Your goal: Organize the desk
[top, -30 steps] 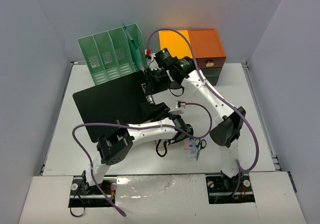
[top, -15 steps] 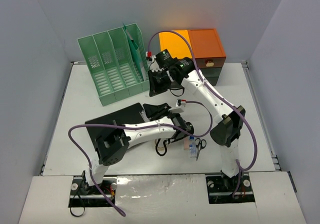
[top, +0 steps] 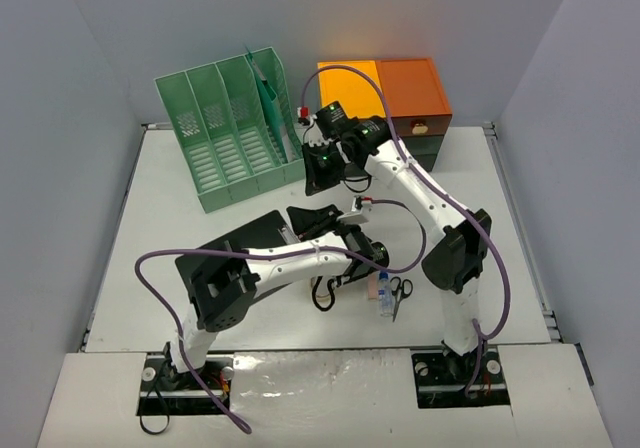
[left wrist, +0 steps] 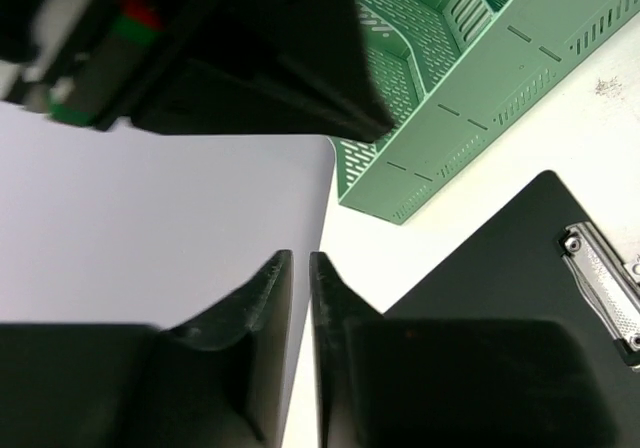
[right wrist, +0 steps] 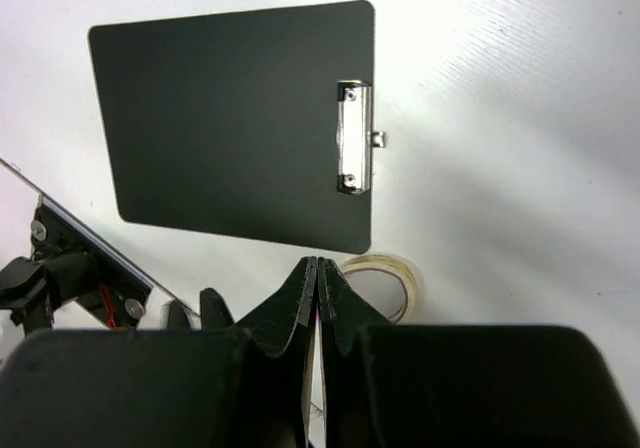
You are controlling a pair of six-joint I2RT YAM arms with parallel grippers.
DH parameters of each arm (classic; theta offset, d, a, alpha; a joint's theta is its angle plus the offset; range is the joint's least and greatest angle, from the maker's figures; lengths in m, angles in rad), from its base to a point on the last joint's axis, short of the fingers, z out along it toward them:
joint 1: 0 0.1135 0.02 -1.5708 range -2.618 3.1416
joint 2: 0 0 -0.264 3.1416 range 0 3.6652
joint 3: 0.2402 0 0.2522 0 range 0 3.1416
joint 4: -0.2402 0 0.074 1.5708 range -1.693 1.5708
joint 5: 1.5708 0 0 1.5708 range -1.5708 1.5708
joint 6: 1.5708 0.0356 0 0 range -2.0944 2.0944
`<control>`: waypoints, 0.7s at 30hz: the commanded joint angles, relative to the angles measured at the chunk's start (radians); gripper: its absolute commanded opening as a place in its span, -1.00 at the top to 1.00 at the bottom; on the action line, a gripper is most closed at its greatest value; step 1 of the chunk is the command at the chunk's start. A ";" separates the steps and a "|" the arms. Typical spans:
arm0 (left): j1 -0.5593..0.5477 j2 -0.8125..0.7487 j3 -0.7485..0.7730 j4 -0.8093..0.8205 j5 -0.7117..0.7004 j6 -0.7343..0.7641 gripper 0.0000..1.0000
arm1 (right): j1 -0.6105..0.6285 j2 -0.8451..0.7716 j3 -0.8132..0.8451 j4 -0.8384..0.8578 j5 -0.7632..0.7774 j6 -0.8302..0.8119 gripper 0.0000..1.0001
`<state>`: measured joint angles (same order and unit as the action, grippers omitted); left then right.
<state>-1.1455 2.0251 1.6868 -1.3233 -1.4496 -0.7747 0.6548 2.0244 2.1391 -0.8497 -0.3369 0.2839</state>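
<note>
The white desk point(top: 160, 198) carries a black clipboard point(top: 240, 250) lying flat, its metal clip toward the right. From above, the right wrist view shows the whole clipboard point(right wrist: 230, 118). My right gripper point(right wrist: 318, 261) is shut with nothing in it and hangs above the desk in front of the rack point(top: 322, 175). My left gripper point(left wrist: 300, 256) sits well above the desk by the clipboard's clip end point(top: 308, 218), its fingers drawn together to a thin slit with nothing visible between them. A plain pale grey surface fills the left of the left wrist view; I cannot tell what it is.
A green slotted file rack point(top: 225, 128) stands at the back left, and an orange-and-dark-green drawer cabinet point(top: 395, 93) at the back. Scissors point(top: 400, 290) and a small bottle point(top: 385, 296) lie near the front. A tape roll point(right wrist: 410, 283) sits by the clipboard's corner.
The clipboard, held up high near the right gripper a second ago, now lies flat on the desk. Both grippers have closed, and the right arm shifted slightly right.
</note>
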 commanded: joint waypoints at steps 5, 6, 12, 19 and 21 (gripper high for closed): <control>0.124 -0.184 0.009 -0.334 0.219 -0.195 -0.16 | -0.032 -0.138 -0.266 0.205 0.038 0.005 0.56; 0.150 -0.227 -0.002 -0.332 0.253 -0.214 -0.31 | -0.033 -0.154 -0.302 0.238 0.045 0.010 0.49; 0.327 -0.436 -0.085 -0.253 0.391 -0.202 -0.58 | -0.034 -0.178 -0.453 0.360 0.061 0.011 0.21; 0.483 -0.697 -0.248 -0.069 0.594 -0.127 -0.62 | -0.026 -0.143 -0.510 0.446 0.041 0.033 0.02; 0.535 -0.750 -0.298 -0.014 0.688 -0.115 -0.63 | -0.003 -0.127 -0.509 0.457 0.060 0.020 0.02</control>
<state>-0.6731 1.3756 1.4506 -1.3354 -0.9488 -0.9153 0.6214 1.9033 1.6300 -0.4839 -0.2903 0.3021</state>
